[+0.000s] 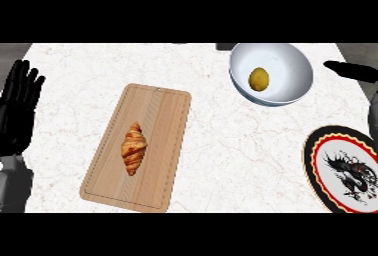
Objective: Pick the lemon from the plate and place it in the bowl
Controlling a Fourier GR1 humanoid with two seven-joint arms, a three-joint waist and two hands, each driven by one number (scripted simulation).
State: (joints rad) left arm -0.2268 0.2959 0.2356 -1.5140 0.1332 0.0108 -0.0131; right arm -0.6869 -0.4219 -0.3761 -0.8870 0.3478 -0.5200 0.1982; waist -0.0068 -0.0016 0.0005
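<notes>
A yellow lemon (258,79) lies inside the white bowl (288,55) at the back right of the counter. The round plate (319,150), with a black, red and gold rim and a dark dragon drawing, sits at the right edge and holds nothing. My right hand (353,70) shows only as a black part at the right edge, just right of the bowl and apart from it. My left hand (18,107) rests open at the left edge, fingers up.
A wooden cutting board (159,120) lies left of centre with a croissant (133,148) on it. White marble counter stretches between the board and the bowl and plate.
</notes>
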